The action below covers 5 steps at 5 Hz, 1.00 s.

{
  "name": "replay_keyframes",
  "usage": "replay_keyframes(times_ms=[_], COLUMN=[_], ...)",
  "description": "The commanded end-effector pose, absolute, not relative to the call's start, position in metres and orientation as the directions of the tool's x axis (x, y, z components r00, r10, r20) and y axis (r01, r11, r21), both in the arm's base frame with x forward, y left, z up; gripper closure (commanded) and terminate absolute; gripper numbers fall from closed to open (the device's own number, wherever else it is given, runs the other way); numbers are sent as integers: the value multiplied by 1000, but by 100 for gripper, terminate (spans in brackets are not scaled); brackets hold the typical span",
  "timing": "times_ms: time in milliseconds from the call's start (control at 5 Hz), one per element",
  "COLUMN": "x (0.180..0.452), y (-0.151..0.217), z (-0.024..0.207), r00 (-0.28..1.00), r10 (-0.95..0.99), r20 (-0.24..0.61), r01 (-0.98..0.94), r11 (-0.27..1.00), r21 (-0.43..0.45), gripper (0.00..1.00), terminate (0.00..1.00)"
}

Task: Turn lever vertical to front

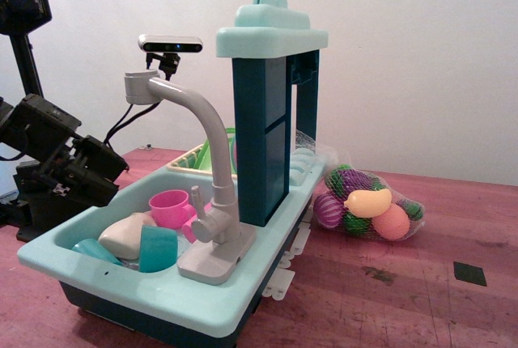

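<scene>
Grey plastic lever sticks up from the faucet knuckle, just left of centre in my frame, above the sink basin holding a pink cup. My gripper sits at the left edge, apart from it; I cannot tell how its jaws stand.

Lever: short light-grey plastic stub, approx finger-shaped, rounded tip. Sticks up from rounded knuckle of grey faucet, at knuckle's 10–11 o'clock side. Pose near upright, tip leaning slightly toward 11 o'clock. Sits low on faucet, just above flat base plate, at foot of tall curved spout, which rises at its 1 o'clock. Same colour as rest of faucet. Nothing touching it. Pink cup just beside it at 9 o'clock.
</scene>
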State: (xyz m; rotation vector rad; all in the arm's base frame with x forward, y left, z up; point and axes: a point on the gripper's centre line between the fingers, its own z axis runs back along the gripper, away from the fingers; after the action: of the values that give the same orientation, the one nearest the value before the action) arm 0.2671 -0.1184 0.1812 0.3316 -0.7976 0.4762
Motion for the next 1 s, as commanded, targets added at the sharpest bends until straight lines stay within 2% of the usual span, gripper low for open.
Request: replay_keyframes(times_ms=[0,400,600,800], x=[267,305,321,345], y=[-118,-132,-141,-150], z=[181,198,200,208], r00=[602,615,603,539], r10=[281,247,249,263], r20=[747,749,758,800], r01=[-525,-478,-462,-467], r11=[845,872,884,884], r21=[105,104,77,24], gripper=[0,0,0,0], terminate=[0,0,0,0])
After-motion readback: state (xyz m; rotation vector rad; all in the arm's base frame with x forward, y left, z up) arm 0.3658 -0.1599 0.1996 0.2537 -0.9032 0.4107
